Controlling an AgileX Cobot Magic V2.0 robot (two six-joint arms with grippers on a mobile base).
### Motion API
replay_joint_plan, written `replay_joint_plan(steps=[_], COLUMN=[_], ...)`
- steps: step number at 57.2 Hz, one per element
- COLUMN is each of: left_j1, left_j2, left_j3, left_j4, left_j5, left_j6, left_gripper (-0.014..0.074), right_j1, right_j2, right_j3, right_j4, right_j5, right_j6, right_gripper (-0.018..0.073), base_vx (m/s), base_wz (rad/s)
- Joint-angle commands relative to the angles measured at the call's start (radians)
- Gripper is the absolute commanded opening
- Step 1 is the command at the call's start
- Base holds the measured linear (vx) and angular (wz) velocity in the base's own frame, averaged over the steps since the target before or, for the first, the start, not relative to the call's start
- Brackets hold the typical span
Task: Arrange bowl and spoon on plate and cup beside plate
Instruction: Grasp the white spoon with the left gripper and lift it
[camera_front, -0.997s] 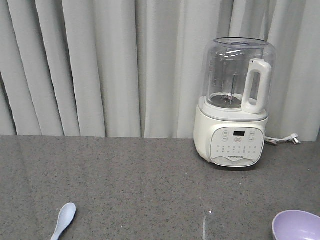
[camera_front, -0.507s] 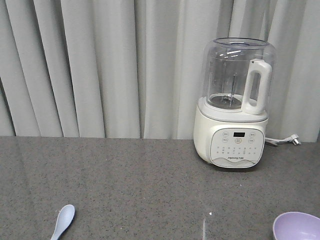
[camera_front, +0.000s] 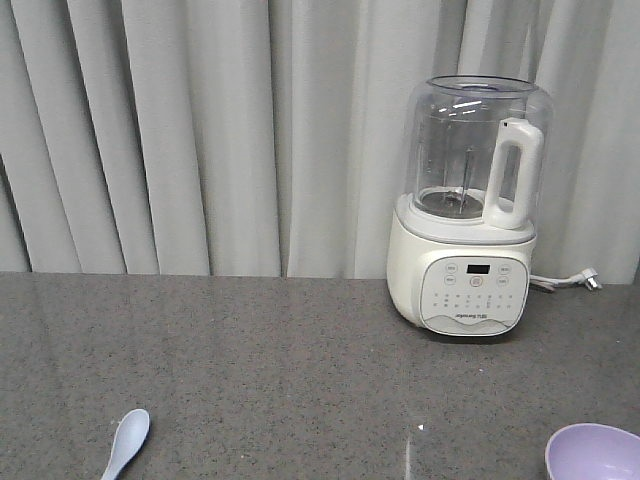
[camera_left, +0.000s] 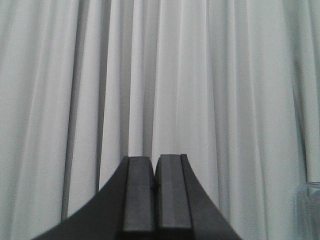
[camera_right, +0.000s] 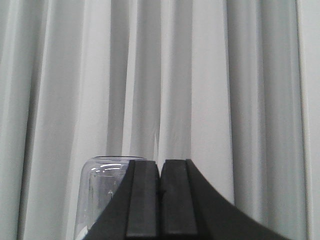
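On the front-facing view, we enter the landmark first: a white blender (camera_front: 465, 215) with a clear jar and a white handle. It stands on a grey speckled counter (camera_front: 280, 360) before a pale pleated curtain (camera_front: 200, 130). A cord (camera_front: 568, 281) trails from the right of the blender's base.

- Item, spoon (camera_front: 127, 443): it lies on the counter well to the left of the blender and nearer the camera. The scoop points up the frame, and the handle is cut off by the lower edge.
- Item, bowl (camera_front: 595, 452): it sits nearer the camera than the blender and a little to its right. We see only the rim and part of the inside, because the corner of the frame cuts the rest.

Only this view shows the counter, spoon and bowl. The grippers show only in the wrist views.

From the left wrist view, we record the left gripper (camera_left: 155, 172), its two dark fingers pressed together with nothing between them. Curtain fills the background. A faint clear shape at the lower right edge may be the blender's jar, but it is too cropped for us to tell.

From the right wrist view, we record the right gripper (camera_right: 160, 172), likewise closed flat with only a thin seam showing. The top of the blender's jar rises just left of the fingers, and its lower part is hidden behind the gripper body.
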Motion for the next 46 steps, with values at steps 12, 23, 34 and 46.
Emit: replay_joint_plan(steps=[12,23,34,46], left_j1=[0.002,0.001,0.001,0.001], left_j2=[0.494,0.628,0.629,0.629], left_j3=[-0.325,-0.325,-0.325,-0.328], left_j4=[-0.03,-0.107,-0.106,-0.214], left_j5=[0.203,0.29,0.28,0.354], left_j6=[-0.008,-0.003,0.096,0.055], left_gripper=[-0.0006,0.0206,0.0481,0.055], right_j1=[-0.005,-0.005,-0.005,-0.005], right_j2=[0.351,0.395,0.395,0.395], right_j3=[-0.152,-0.152,-0.152,-0.152], right_j4=[-0.001,-0.001,-0.001,-0.001], right_j5=[0.014,0.029,0.027,0.027], right_j6=[-0.017,-0.017,-0.017,-0.017], right_gripper=[-0.0008,0.0209,0.0547,0.0669], base_vx=[0.0,0.0,0.0,0.0], base_wz=[0.0,0.0,0.0,0.0])
